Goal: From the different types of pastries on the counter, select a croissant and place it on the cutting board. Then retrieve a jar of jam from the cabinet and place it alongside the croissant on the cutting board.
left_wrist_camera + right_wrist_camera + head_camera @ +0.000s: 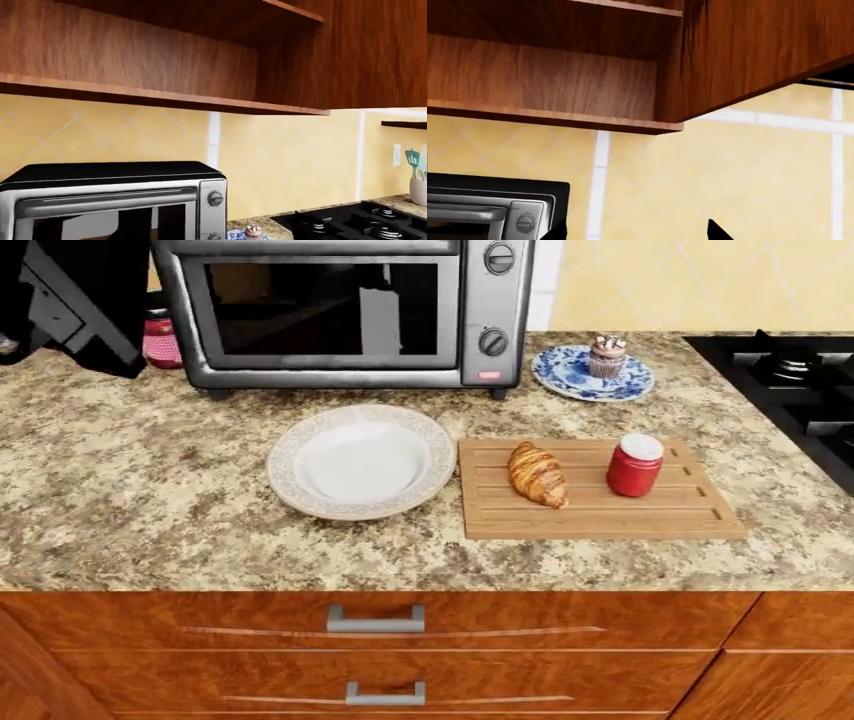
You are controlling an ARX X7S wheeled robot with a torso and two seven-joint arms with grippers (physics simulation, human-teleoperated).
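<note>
In the head view the golden-brown croissant (pixel 537 474) lies on the grooved wooden cutting board (pixel 667 520) on the granite counter (pixel 134 500). The red jar of jam (pixel 634 465) with its white lid stands upright on the board just right of the croissant, apart from it. The cupcake (pixel 609 356) sits on a blue patterned saucer (pixel 571 380); it also shows in the left wrist view (pixel 253 231). My right gripper (pixel 634 235) is open and empty, raised and facing the wall cabinet. A black part of my left arm (pixel 67 300) shows at the back left; its fingers are hidden.
A toaster oven (pixel 347 310) stands at the back, and a white dinner plate (pixel 360 460) left of the board. A red jar with a checkered label (pixel 162 342) stands left of the oven. A black stove (pixel 801 380) is at the right. Open wooden cabinet shelves (pixel 547 117) hang above.
</note>
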